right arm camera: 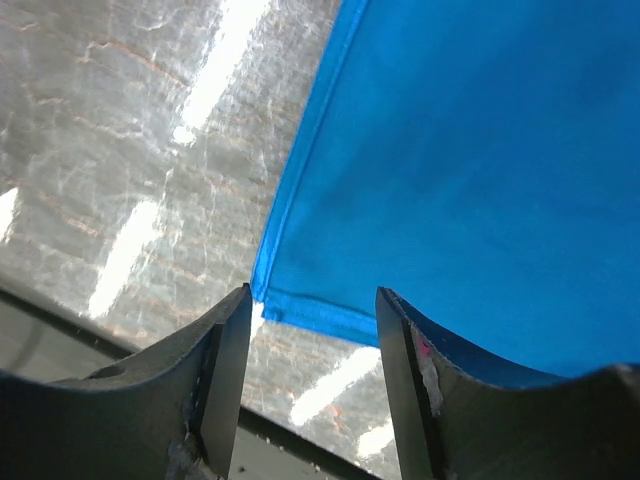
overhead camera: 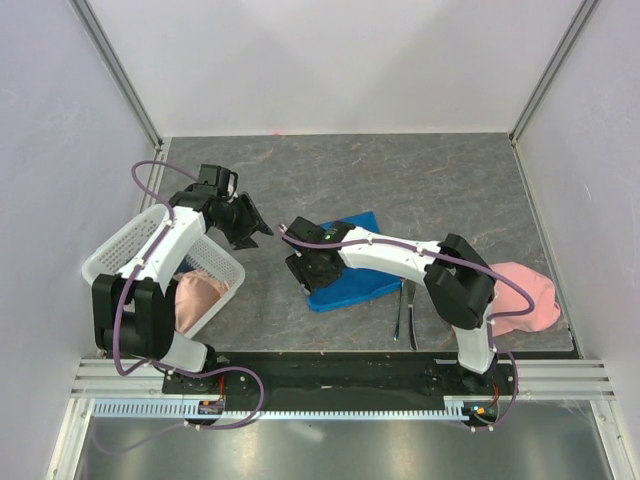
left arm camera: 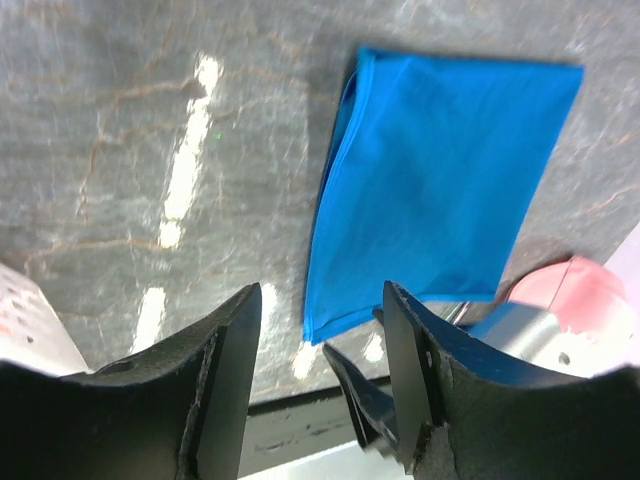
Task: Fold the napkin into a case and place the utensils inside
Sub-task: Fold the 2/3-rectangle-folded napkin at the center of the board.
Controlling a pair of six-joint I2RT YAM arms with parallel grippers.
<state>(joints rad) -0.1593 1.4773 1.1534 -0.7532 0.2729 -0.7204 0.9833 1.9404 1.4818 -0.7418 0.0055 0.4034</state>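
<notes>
The napkin (overhead camera: 352, 262) lies folded into a flat blue rectangle near the middle of the grey, stone-patterned tabletop (overhead camera: 450, 190). In the left wrist view we see its layered edges stacked along one long side. The right hand (right arm camera: 312, 298) is poised over one corner of the napkin with its fingers well apart. The cloth's hemmed corner shows in the gap and nothing is gripped. We cannot tell whether the fingertips touch the fabric. The left hand (left arm camera: 320, 295) hangs over bare tabletop to the left of the napkin, apart from it, and is likewise spread wide and empty. The utensils (overhead camera: 411, 322) lie side by side just right of the napkin, near the front edge and partly under the right arm. We cannot tell fork from knife. Farther right, a pink cloth (overhead camera: 528, 295) sits crumpled at the tabletop's edge. At the far left a white basket (overhead camera: 120, 252) holds another pink bundle (overhead camera: 198, 298).
</notes>
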